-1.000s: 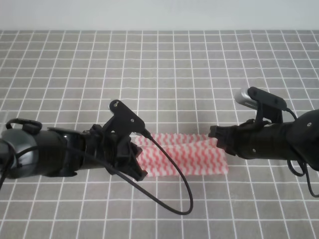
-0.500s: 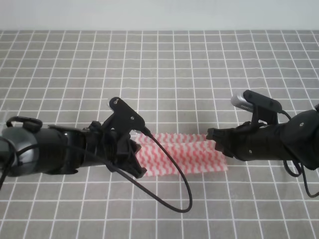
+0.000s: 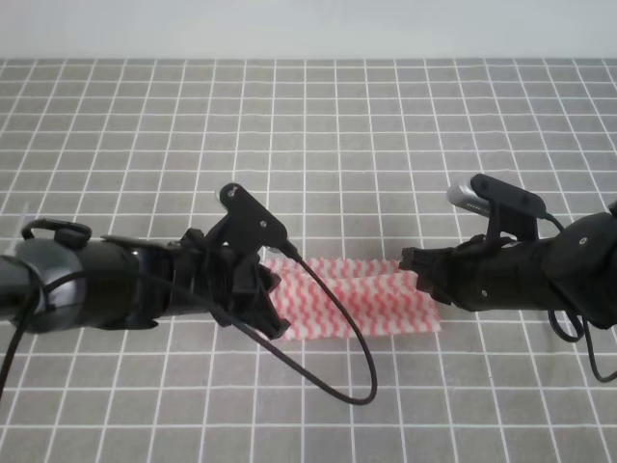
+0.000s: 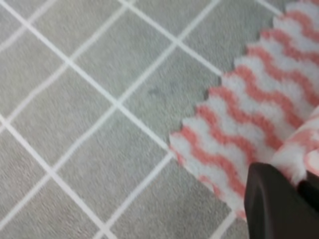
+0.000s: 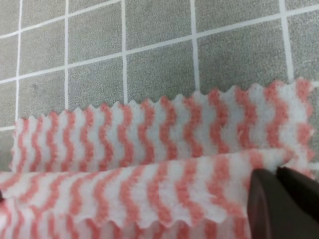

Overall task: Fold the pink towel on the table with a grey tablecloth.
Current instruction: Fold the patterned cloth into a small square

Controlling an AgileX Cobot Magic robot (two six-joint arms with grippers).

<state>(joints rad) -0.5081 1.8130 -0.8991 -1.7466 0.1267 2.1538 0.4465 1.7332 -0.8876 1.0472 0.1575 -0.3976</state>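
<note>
The pink towel [image 3: 352,297] lies as a long band on the table with a grey tablecloth [image 3: 318,145], with one layer doubled over the other. My left gripper [image 3: 277,294] is at the band's left end and is shut on the raised towel layer [image 4: 298,155]. At the right end my right gripper [image 3: 416,268] is shut on the upper layer [image 5: 149,191]. In the right wrist view the lower layer [image 5: 164,129] lies flat beyond the fold, and the dark fingertips [image 5: 266,199] pinch the cloth. In the left wrist view the towel's zigzag edge [image 4: 224,124] rests on the cloth.
A black cable [image 3: 337,367] loops from the left arm over the towel's left part and down onto the cloth. The table's far edge [image 3: 308,61] meets a pale wall. Grid cloth extends on all sides of the towel.
The left gripper has shifted slightly right along the towel. The right gripper has edged a little left and settled. The towel band looks slightly narrower.
</note>
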